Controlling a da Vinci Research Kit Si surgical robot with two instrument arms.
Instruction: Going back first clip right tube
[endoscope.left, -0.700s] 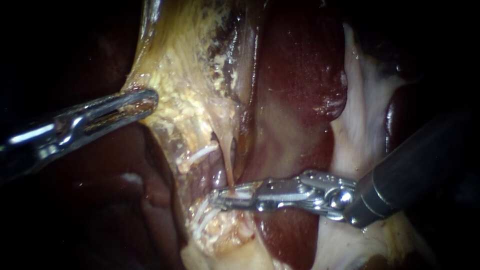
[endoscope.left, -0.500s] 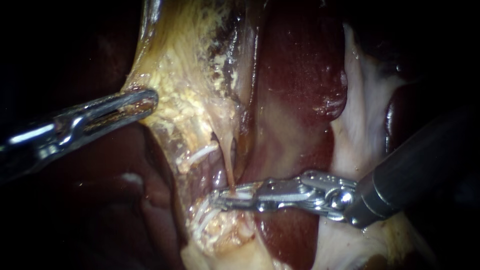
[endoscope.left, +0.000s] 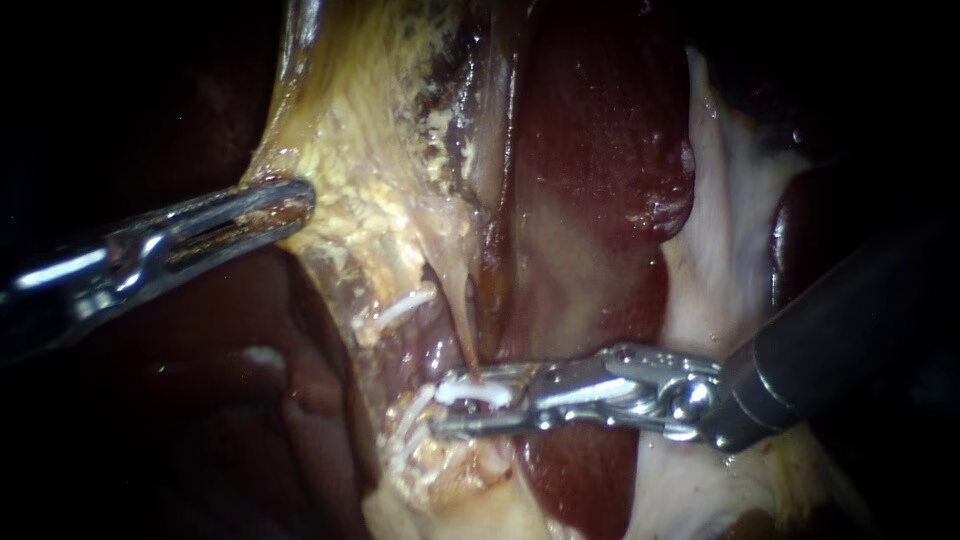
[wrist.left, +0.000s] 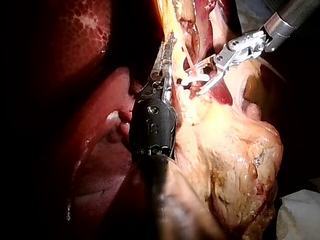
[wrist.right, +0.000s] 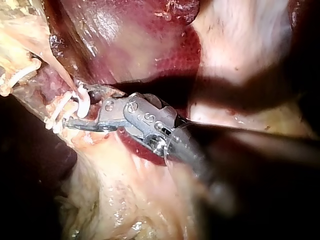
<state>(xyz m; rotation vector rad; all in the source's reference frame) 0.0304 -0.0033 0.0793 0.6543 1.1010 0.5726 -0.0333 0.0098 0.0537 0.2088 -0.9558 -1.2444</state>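
The right instrument (endoscope.left: 440, 408) comes in low from the right. Its end effector lies across the dark liver (endoscope.left: 600, 130) and reaches the foot of a thin, pale tube (endoscope.left: 458, 310). That end effector is narrowly open: a slim gap shows between its two halves, and they grip nothing. A white clip (endoscope.left: 468, 392) sits on the tube's lower end, inside the gap and close under the upper half. I cannot tell whether it touches the metal. In the right wrist view the clip (wrist.right: 82, 106) curves round the tube right at the instrument's tip.

The left instrument (endoscope.left: 300, 200) enters from the left, well apart from the right one. Its end effector is closed on the edge of the yellow tissue (endoscope.left: 350, 180), which stretches taut toward it. In the left wrist view the clip (wrist.left: 195, 78) lies below and to the right of the left instrument's tip, between the two halves of the right instrument's end effector.
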